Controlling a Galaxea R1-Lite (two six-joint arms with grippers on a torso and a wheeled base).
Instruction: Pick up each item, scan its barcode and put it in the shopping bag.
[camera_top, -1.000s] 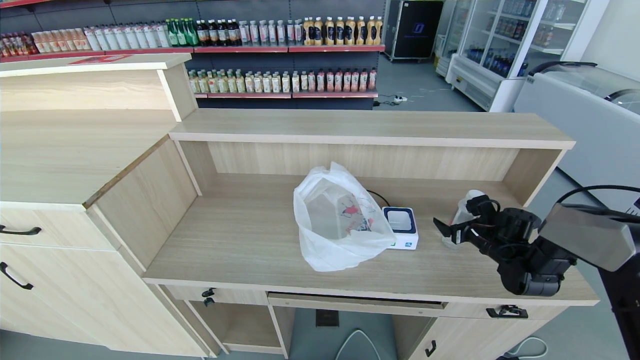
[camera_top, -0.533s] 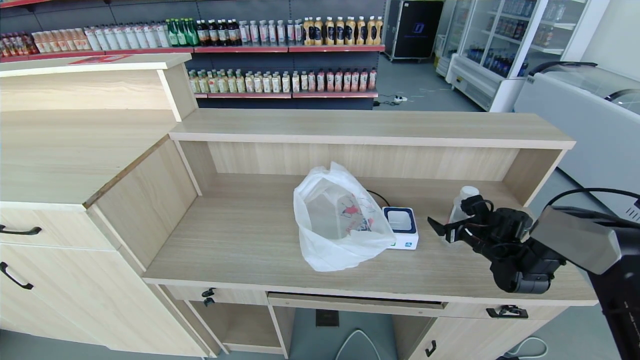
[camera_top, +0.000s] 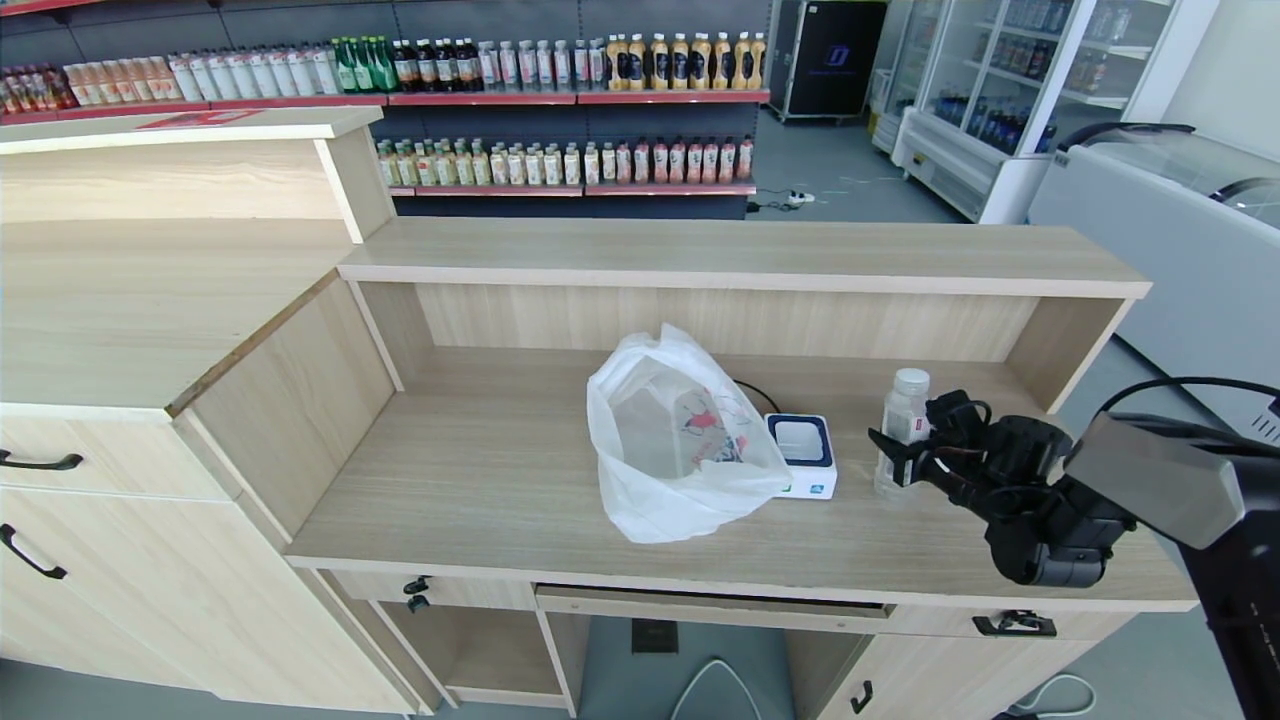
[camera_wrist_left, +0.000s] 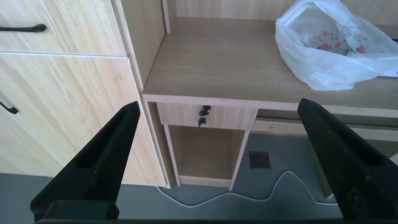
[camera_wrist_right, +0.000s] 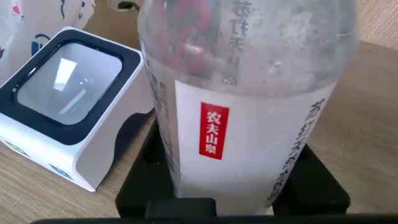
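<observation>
The bottle (camera_top: 905, 415) stands upright on the tabletop (camera_top: 480, 480), near its right end, with a white cap on top and a clear body. The right hand (camera_top: 895, 455) comes at it from the right and pinches its lower half, one black finger on each side. In the right wrist view the bottle's label carries a small red patch, and the fingers (camera_wrist_right: 140, 183) press against the plastic low down.

The scanner (camera_top: 803, 455), a white box with a dark-framed window facing up, sits just left of the bottle, apart from it. Its left side touches the bag (camera_top: 680, 440). The bag is white, thin plastic, slumped at the middle of the tabletop with its mouth upward. Something with a red print shows through its wall. A dark cable runs from behind the scanner toward the back panel.

The left hand (camera_wrist_left: 217, 109) is spread wide and holds nothing. It hangs off the tabletop's front left, well apart from the bag, facing the drawer under the edge.
</observation>
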